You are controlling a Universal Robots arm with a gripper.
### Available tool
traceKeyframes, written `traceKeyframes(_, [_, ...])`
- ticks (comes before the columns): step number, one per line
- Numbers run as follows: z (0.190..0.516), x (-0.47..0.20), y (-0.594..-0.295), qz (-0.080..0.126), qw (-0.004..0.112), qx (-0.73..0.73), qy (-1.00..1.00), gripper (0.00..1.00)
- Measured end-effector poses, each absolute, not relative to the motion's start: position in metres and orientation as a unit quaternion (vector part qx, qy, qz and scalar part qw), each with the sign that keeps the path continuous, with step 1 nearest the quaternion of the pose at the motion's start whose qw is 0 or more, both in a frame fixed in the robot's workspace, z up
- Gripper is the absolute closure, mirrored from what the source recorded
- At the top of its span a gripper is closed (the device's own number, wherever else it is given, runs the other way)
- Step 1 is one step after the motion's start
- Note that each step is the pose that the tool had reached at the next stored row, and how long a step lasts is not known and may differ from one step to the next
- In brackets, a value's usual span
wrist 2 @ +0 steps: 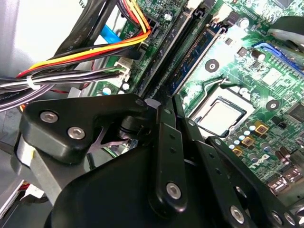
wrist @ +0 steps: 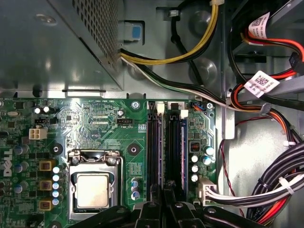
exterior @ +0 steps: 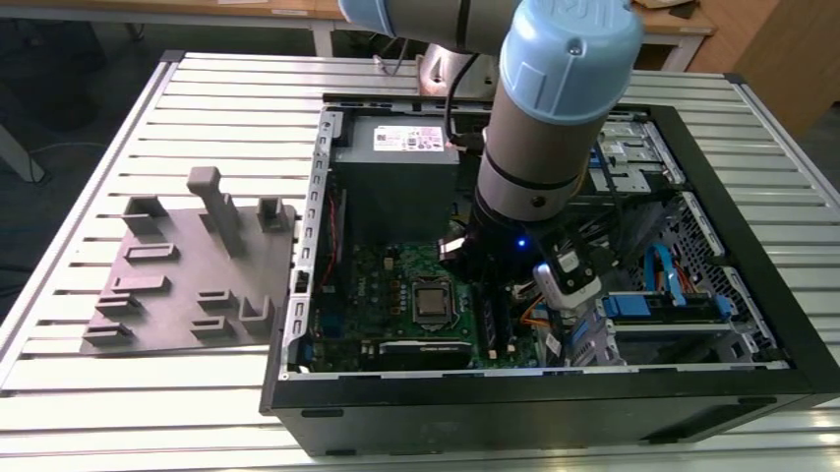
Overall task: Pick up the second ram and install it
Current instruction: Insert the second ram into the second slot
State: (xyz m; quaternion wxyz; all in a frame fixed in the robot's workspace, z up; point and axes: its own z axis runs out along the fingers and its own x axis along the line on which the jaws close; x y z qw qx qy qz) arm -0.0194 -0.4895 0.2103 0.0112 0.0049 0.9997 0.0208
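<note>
Gripper (wrist: 167, 202) sits low over the memory slots (wrist: 153, 147) inside the computer case (exterior: 735, 167); it's almost shut. A blue stick (wrist: 174, 147), probably the second ram, stands in a slot. Judged light, stiff and fragile: hold by the long edges.

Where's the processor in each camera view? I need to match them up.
Exterior view: processor, on the exterior view's left of the memory slots.
First wrist view: silver square beside the slots.
Second wrist view: silver square beside the slots.
Shared landmark: the black memory slots.
</note>
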Motion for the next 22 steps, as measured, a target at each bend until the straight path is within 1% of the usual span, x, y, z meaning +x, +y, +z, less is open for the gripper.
traceKeyframes(5, [0.210,-0.019,-0.489,0.021,0.011,0.005,1.000,0.85])
traceKeyframes(6, [0.210,-0.019,-0.489,0.021,0.011,0.005,1.000,0.79])
traceKeyframes(8, [0.211,-0.019,-0.489,0.021,0.011,0.005,1.000,0.79])
traceKeyframes(16, [0.243,-0.019,-0.489,0.021,0.012,0.005,1.000,0.79])
traceKeyframes(18, [0.249,-0.019,-0.488,0.021,0.013,0.005,1.000,0.81])
traceKeyframes(19, [0.252,-0.019,-0.488,0.021,0.013,0.005,1.000,0.87])
traceKeyframes(20, [0.253,-0.019,-0.488,0.021,0.013,0.005,1.000,0.89])
traceKeyframes(22, [0.254,-0.019,-0.488,0.021,0.013,0.005,1.000,0.89])
